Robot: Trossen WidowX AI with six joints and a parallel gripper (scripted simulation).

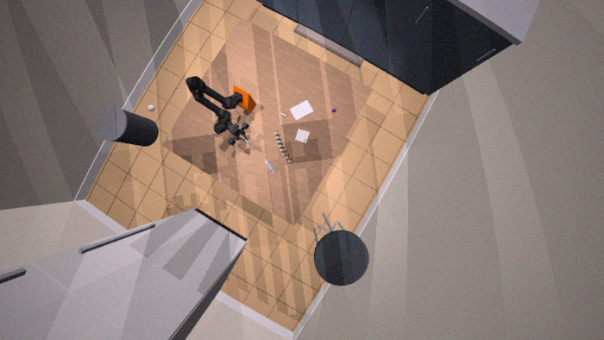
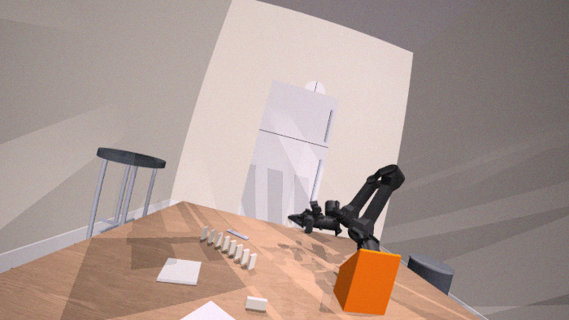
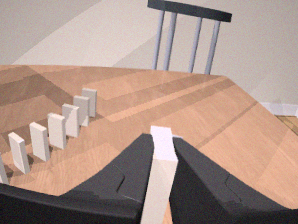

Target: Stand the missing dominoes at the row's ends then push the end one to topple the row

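Observation:
A row of several white dominoes (image 1: pixel 282 147) (image 2: pixel 228 246) (image 3: pixel 56 129) stands on the wooden table (image 2: pixel 102 252). My gripper (image 1: pixel 244 138) (image 2: pixel 294 219) (image 3: pixel 158 145) is shut on a white domino (image 3: pixel 153 212), which sticks out forward between the dark fingers. It hangs above the table, off to the side of the row and apart from it. A grey-blue strip (image 1: pixel 269 166) (image 2: pixel 237 234) lies flat near the row's far end. Another white domino (image 1: pixel 283 114) (image 2: pixel 256 303) lies flat beyond the row's near end.
An orange box (image 1: pixel 245 99) (image 2: pixel 367 280) stands by the arm's base. Two white flat sheets (image 1: pixel 301 110) (image 1: pixel 302 135) lie beside the row; both show in the exterior view (image 2: pixel 180 271). A small purple thing (image 1: pixel 334 110) lies further off. A stool (image 2: pixel 130 158) (image 3: pixel 189 11) stands past the table edge.

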